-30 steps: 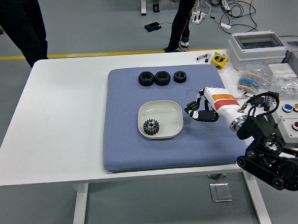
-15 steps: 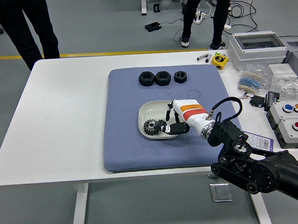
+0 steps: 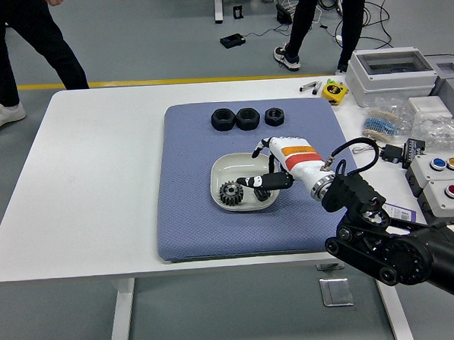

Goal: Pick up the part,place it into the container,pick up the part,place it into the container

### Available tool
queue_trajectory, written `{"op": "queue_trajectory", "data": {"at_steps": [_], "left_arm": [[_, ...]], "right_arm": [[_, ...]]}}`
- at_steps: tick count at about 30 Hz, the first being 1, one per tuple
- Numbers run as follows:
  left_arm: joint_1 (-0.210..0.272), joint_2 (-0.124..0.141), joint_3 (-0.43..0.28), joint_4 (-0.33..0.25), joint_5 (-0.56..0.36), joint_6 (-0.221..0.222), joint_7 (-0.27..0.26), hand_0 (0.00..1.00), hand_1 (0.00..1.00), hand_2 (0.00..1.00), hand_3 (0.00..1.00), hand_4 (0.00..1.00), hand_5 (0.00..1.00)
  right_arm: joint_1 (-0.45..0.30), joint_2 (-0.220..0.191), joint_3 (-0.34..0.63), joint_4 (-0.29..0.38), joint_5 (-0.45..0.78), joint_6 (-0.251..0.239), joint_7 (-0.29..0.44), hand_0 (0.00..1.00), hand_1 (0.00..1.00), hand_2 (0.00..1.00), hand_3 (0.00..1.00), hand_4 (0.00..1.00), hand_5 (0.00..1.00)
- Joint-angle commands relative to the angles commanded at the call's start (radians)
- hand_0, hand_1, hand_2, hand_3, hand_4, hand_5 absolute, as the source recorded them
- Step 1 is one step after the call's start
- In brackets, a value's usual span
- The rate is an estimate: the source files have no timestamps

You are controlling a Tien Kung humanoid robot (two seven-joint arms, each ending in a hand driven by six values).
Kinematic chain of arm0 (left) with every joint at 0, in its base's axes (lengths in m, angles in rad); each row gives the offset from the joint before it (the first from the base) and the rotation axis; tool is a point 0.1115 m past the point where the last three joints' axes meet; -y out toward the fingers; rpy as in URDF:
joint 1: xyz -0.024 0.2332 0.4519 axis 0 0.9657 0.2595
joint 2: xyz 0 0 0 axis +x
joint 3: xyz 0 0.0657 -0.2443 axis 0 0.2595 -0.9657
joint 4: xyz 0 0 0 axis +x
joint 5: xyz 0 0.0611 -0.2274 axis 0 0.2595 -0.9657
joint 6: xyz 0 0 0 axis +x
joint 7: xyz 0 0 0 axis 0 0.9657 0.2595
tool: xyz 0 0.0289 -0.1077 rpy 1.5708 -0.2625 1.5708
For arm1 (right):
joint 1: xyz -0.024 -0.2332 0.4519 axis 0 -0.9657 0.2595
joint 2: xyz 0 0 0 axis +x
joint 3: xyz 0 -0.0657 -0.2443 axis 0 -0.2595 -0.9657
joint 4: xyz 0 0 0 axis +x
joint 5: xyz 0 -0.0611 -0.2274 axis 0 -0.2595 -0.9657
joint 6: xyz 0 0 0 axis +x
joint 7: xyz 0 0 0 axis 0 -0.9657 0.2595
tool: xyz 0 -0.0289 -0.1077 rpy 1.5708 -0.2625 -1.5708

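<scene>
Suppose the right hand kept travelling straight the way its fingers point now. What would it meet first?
The right hand points left over the white dish. It would probably pass above the gear lying in that dish and meet nothing on the table, though its height above the gear is unclear from this one view.

The right hand has its fingers over the white bowl. A gear sits just left of them. Three black nuts lie beyond; the blue mat nearer is bare.

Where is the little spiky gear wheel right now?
In the head view, the dark toothed metal gear lies in the left part of the white square dish on the blue mat, beside the right hand's fingertips.
</scene>
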Motion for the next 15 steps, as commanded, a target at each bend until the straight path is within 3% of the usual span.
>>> {"op": "queue_trajectory", "data": {"at_steps": [5, 6, 8, 11, 12, 15], "left_arm": [[0.002, -0.001, 0.002, 0.001, -0.008, 0.0, -0.002, 0.618, 0.589, 0.694, 0.599, 0.583, 0.595], [0.002, -0.002, 0.002, 0.001, -0.007, 0.0, -0.001, 0.617, 0.589, 0.693, 0.599, 0.582, 0.593], [0.003, -0.002, 0.001, 0.001, -0.006, 0.0, -0.001, 0.617, 0.589, 0.693, 0.599, 0.582, 0.593], [0.004, -0.003, -0.001, 0.001, -0.005, 0.0, 0.0, 0.617, 0.589, 0.693, 0.599, 0.582, 0.593], [0.005, -0.003, -0.001, 0.001, -0.005, 0.0, 0.0, 0.616, 0.591, 0.691, 0.599, 0.581, 0.592], [0.006, -0.004, -0.002, 0.001, -0.004, 0.0, 0.0, 0.616, 0.591, 0.691, 0.599, 0.581, 0.592]], "right_arm": [[-0.026, -0.033, 0.051, 0.023, 0.093, -0.079, 0.043, 0.099, 0.183, 0.317, 0.583, 0.998, 0.647], [-0.032, -0.04, 0.058, 0.026, 0.132, -0.094, 0.061, 0.211, 0.302, 0.426, 0.568, 0.998, 0.608], [-0.052, -0.058, 0.074, 0.04, 0.216, -0.111, 0.124, 0.211, 0.302, 0.426, 0.568, 0.998, 0.608], [-0.083, -0.081, 0.102, 0.066, 0.346, -0.085, 0.228, 0.211, 0.302, 0.426, 0.568, 0.998, 0.608], [-0.093, -0.088, 0.112, 0.076, 0.385, -0.07, 0.256, 0.35, 0.515, 0.625, 0.625, 0.998, 0.619], [-0.123, -0.109, 0.142, 0.109, 0.515, -0.004, 0.327, 0.35, 0.515, 0.625, 0.625, 0.998, 0.619]]}}
